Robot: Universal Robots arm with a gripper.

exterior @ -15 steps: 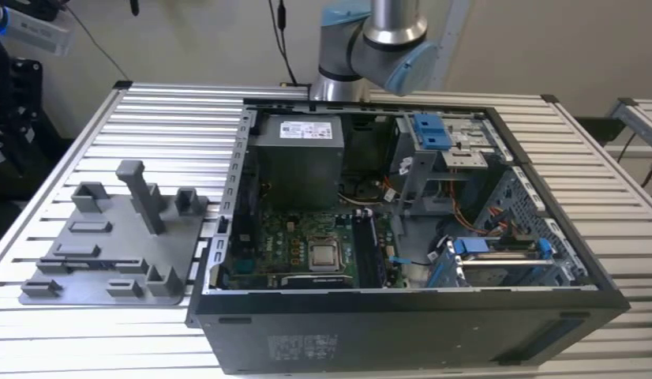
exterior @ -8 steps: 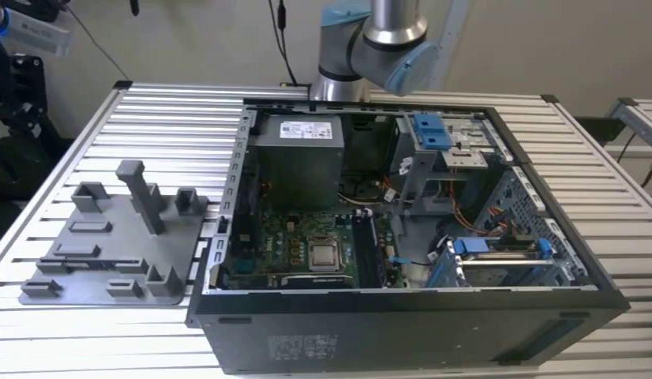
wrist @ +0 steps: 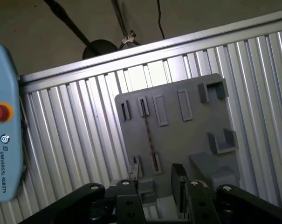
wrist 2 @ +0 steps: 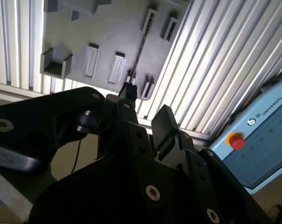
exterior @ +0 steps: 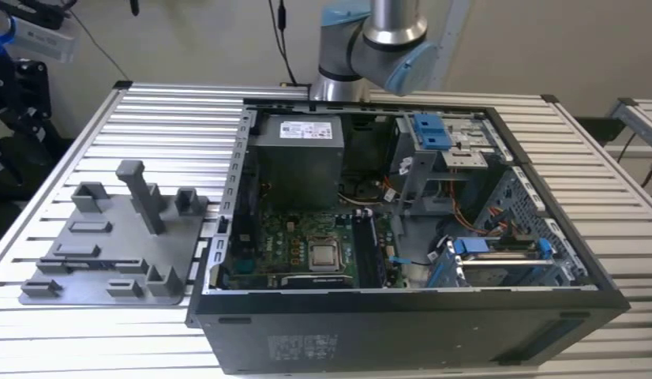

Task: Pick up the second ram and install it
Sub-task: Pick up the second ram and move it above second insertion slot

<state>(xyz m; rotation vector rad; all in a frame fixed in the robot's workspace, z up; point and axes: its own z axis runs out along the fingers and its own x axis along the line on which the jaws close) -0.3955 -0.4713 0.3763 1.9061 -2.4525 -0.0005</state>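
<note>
1. Grey moulded tray (wrist: 187,135), ribbed with slots and small brackets, is lying flat on the slatted aluminium table (wrist: 75,140), close to the table's edge on the exterior view's left.
2. The second ram (wrist: 148,135) is sitting in this tray. It is standing on its long thin edge, so from above it is showing as a narrow dark line in both wrist views.
3. Its long axis is running parallel to the table's slats and to the nearest tray edge. Each end is resting in a small slot, one end pointing toward the table's edge and the other toward the tray's interior.
4. A matching pair of slots is lying just beside the stick, closer to that tray edge.
5. The black gripper (wrist: 155,179) is hanging above the tray. Its two fingers (wrist: 179,179) are spread apart with nothing between them, and neither is touching the stick.
6. An open computer case (exterior: 410,332) is occupying the middle of the table, well apart from the tray. A green motherboard (exterior: 294,245) is lying on its floor.
7. The arm (exterior: 384,35) is rising behind the case, at the table's far edge.
8. A light blue pendant (wrist 2: 257,140) with a red button is showing past the table's edge in the second wrist view.
</note>
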